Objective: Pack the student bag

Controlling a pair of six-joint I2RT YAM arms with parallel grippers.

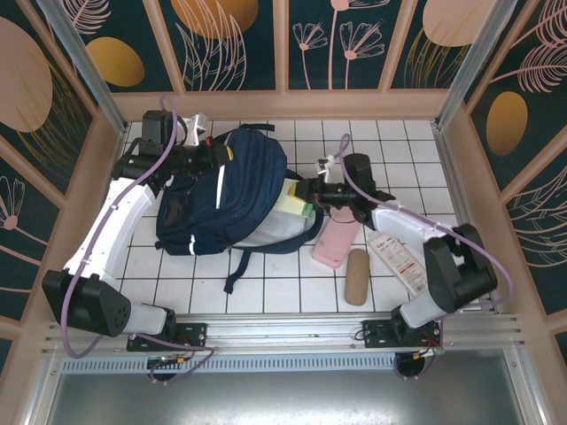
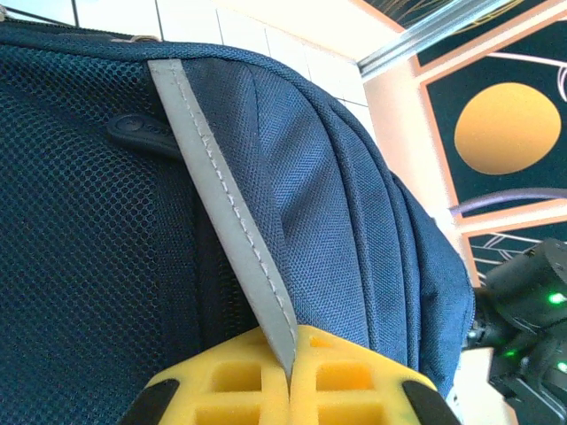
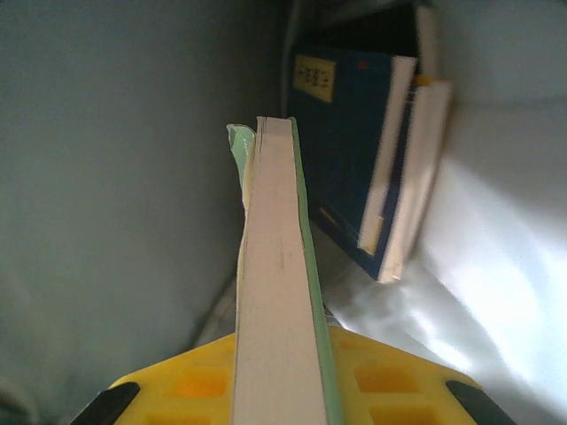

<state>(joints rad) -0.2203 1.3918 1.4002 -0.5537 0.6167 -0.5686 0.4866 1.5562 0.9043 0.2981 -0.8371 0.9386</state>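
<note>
Jaws of left gripper (image 2: 291, 381) are pinched shut on flat grey stitched stripe (image 2: 221, 199) of woven navy student bag (image 2: 354, 177); thin green-covered book (image 3: 276, 266) is clamped edgewise by right gripper (image 3: 283, 390).

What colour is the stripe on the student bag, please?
Light grey stripe; clearest in the left wrist view.

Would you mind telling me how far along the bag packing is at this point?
Done: a blue book lies inside the student bag. In hand: the left gripper pinches the bag's reflective stripe, while the right gripper holds a green-covered book in the opening. Left: the pink item, brown oblong item and white packet on the table.
</note>
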